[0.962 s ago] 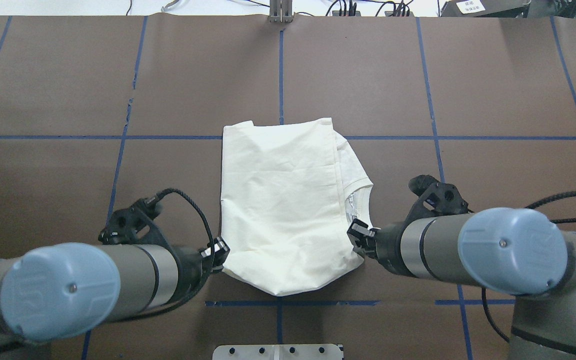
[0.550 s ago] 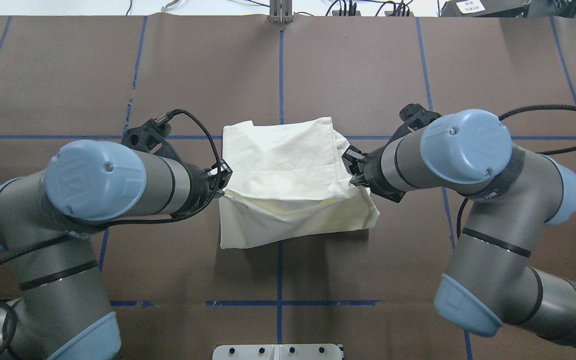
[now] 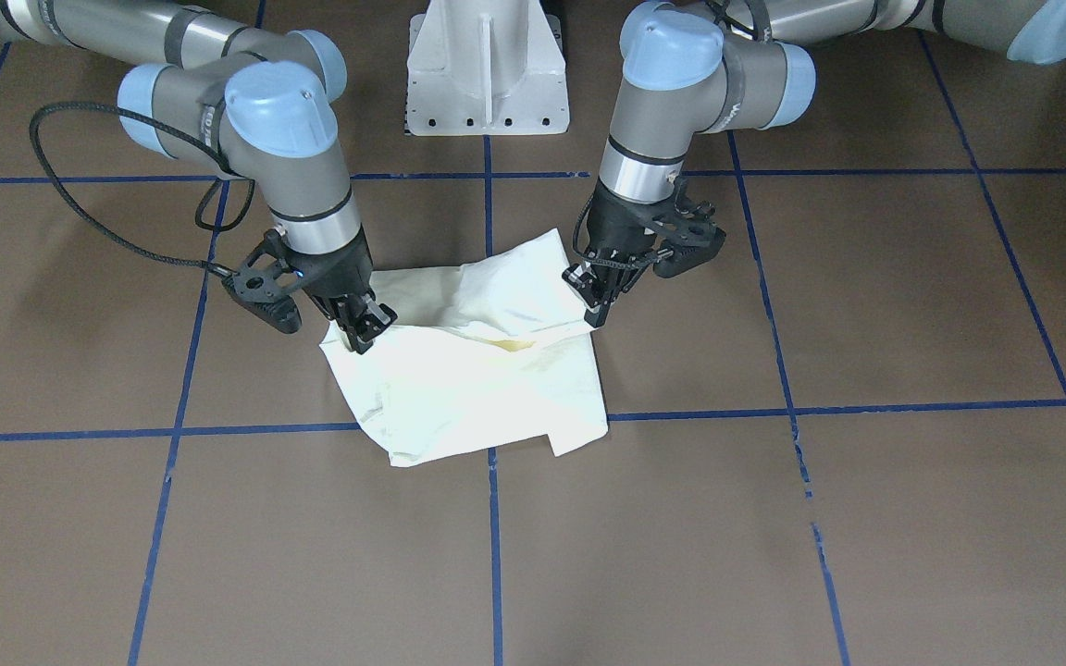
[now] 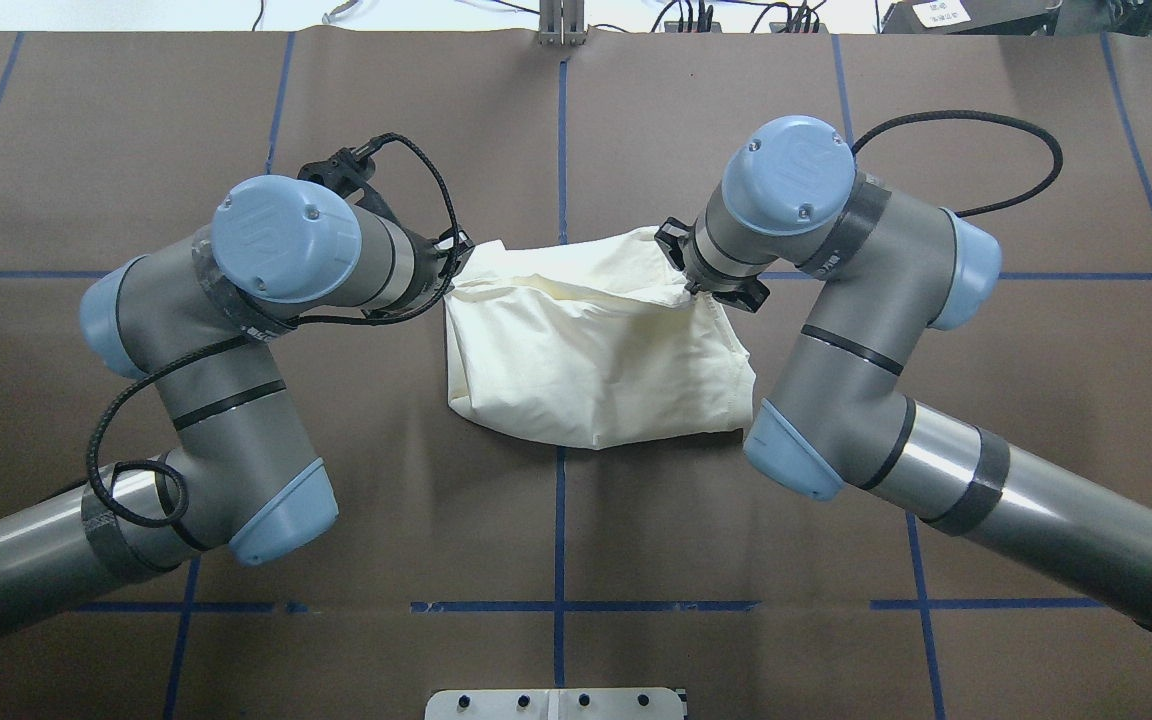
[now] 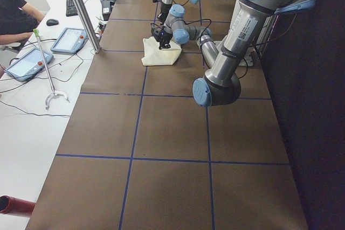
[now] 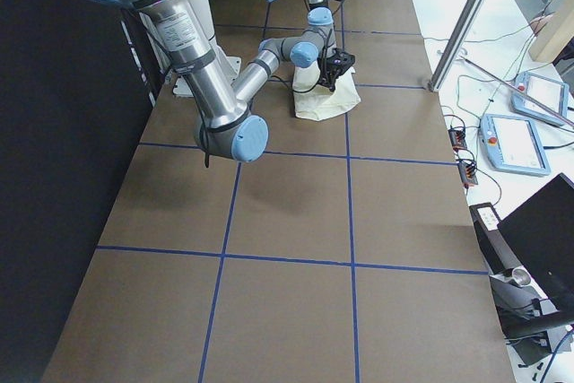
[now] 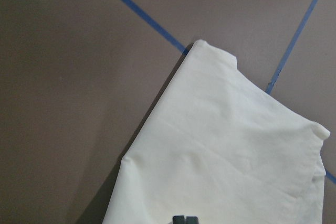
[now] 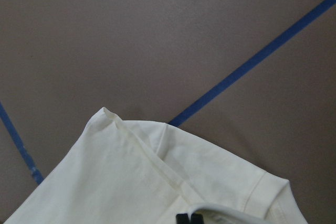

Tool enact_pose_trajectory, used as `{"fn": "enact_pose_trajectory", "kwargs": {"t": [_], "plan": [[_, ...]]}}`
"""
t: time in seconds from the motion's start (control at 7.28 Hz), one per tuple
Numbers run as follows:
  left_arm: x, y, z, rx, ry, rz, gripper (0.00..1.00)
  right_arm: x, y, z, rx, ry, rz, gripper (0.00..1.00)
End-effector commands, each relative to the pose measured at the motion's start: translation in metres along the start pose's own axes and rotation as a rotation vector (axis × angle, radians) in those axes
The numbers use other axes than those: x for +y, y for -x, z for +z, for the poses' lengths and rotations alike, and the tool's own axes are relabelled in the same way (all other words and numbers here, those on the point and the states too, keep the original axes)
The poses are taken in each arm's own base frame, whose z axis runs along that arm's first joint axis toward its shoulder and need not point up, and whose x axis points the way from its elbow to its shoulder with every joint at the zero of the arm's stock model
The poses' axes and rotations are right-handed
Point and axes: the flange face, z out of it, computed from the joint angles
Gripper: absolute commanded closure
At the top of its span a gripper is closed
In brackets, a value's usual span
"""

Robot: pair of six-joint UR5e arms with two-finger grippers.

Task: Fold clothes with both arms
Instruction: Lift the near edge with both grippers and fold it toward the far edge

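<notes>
One cream shirt (image 4: 586,360), plain side up, half-folded on the brown worktop (image 4: 736,150), straight out from the white pedestal (image 3: 487,65). My left fingers (image 3: 593,294) and right fingers (image 3: 357,324) each pinch a corner of the edge that lay nearest the pedestal, likely so the fold lands square. Count: one shirt, two arms, two finger pairs.
</notes>
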Motion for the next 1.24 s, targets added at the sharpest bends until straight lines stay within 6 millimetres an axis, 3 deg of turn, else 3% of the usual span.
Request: {"fn": "enact_pose_trajectory", "kwargs": {"t": [0.0, 0.27, 0.41, 0.55, 0.69, 0.82, 0.96, 1.1], "plan": [[-0.012, 0.005, 0.035, 0.014, -0.010, 0.029, 1.00, -0.005, 0.016, 0.030, 0.057, -0.009, -0.045, 1.00], [-0.040, 0.006, 0.066, 0.060, -0.030, 0.061, 0.98, -0.014, 0.015, 0.059, 0.017, -0.006, -0.074, 1.00], [-0.054, -0.003, 0.049, 0.134, -0.030, 0.059, 0.84, -0.017, 0.013, 0.069, 0.009, -0.005, -0.076, 1.00], [-0.055, -0.007, 0.028, 0.176, -0.025, 0.063, 0.83, -0.017, 0.013, 0.069, 0.009, -0.005, -0.077, 1.00], [-0.053, 0.007, 0.015, 0.178, 0.036, 0.067, 0.83, -0.017, 0.012, 0.069, 0.009, -0.005, -0.077, 1.00], [-0.060, 0.030, 0.009, 0.166, 0.046, 0.065, 0.98, -0.017, 0.012, 0.069, 0.009, -0.005, -0.077, 1.00], [-0.061, 0.049, 0.015, 0.174, 0.049, 0.107, 1.00, -0.017, 0.013, 0.069, 0.006, -0.004, -0.078, 1.00], [-0.062, 0.083, 0.020, 0.200, 0.077, 0.133, 1.00, -0.017, 0.013, 0.069, 0.008, -0.004, -0.077, 1.00]]}}
